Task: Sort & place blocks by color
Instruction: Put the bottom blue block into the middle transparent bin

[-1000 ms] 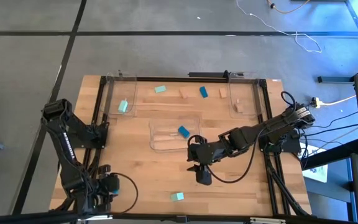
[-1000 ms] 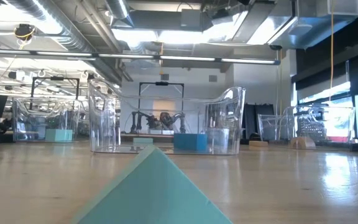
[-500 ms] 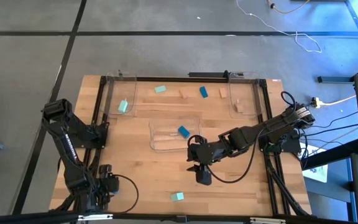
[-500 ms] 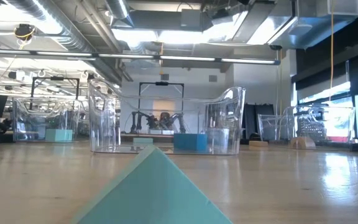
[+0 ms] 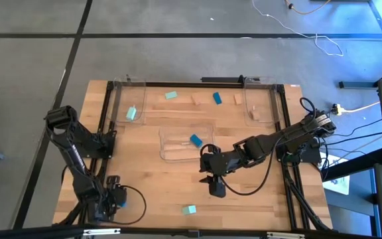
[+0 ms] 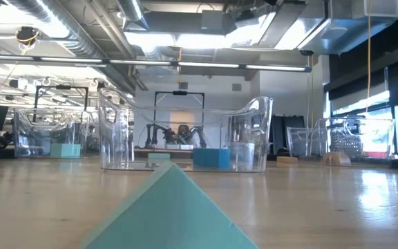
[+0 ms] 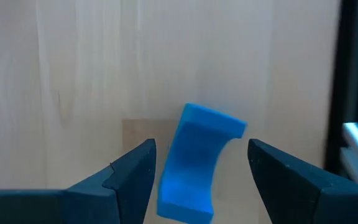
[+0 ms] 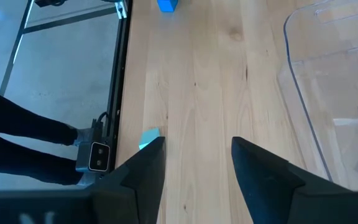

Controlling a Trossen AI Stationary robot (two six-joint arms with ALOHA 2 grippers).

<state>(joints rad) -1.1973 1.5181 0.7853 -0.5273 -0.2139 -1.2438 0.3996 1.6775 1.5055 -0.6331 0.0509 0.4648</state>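
My left gripper (image 5: pixel 109 199) hangs over the table's near-left corner, open. In the left wrist view its fingers (image 7: pixel 201 180) stand on either side of a bright blue arched block (image 7: pixel 194 155) lying on the wood, with a gap on each side. My right gripper (image 5: pixel 214 187) waits open mid-table, near a mint-teal block (image 5: pixel 189 210) by the near edge, which also shows in the right wrist view (image 8: pixel 149 138). Another blue block (image 5: pixel 195 140) lies in the middle clear tray (image 5: pixel 178 153). Teal (image 5: pixel 171 95), tan (image 5: pixel 195 101) and blue (image 5: pixel 216 97) blocks lie near the far edge.
Clear trays stand at the far left (image 5: pixel 119 99) and far right (image 5: pixel 264 99). One holds a teal block (image 5: pixel 131 113), the other a tan block (image 5: pixel 255 114). Black frame rails (image 5: pixel 101 126) run along both table sides. In the low view the near teal block (image 6: pixel 171 207) fills the foreground.
My left gripper has lowered toward the table at the near-left corner. The right arm and the blocks have kept still.
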